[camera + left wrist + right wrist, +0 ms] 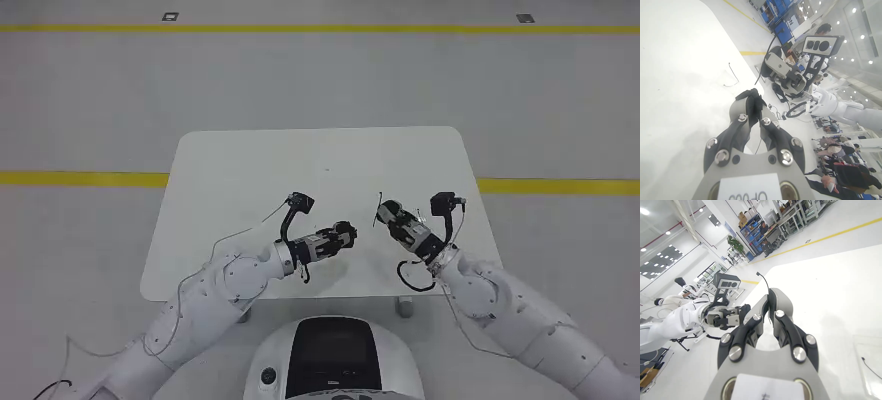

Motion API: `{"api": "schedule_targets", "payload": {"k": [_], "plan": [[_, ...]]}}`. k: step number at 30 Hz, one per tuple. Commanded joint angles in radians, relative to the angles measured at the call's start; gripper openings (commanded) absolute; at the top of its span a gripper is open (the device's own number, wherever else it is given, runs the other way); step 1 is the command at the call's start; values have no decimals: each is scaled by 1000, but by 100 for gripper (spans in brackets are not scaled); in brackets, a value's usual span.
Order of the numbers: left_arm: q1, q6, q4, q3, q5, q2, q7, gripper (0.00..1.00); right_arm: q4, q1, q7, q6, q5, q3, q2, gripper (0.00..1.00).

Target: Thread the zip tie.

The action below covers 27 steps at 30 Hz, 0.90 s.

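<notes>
Right wrist view: zip tie point(768, 285) pinched in the right gripper point(769, 294), head end poking past the tips, above the bench point(829, 279).
Left gripper point(753, 95) hangs near, pressed together, apparently empty. Likely best: open it, catch the loose tail, curl it toward the head, align squarely with the slot, feed slowly; thin strap may spring.

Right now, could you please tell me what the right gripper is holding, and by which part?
A black zip tie, pinched along its strap between the shut jaws of the right gripper. Its head end sticks out beyond the jaws.
</notes>
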Motion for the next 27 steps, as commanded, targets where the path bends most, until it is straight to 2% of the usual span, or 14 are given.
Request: {"api": "schedule_targets", "payload": {"k": [1,9,15,21,27], "plan": [[0,0,0,0,0,0,0,0,0,0,0,0,0,0,0,0],[0,0,0,0,0,0,0,0,0,-6,-7,0,4,7,-2,0],[0,0,0,0,0,0,0,0,-2,-85,-125,0,-18,36,-1,0],[0,0,0,0,0,0,0,0,-32,-156,-236,0,-87,49,24,0],[0,0,0,0,0,0,0,0,-36,-178,-351,0,-154,27,54,0]]}}
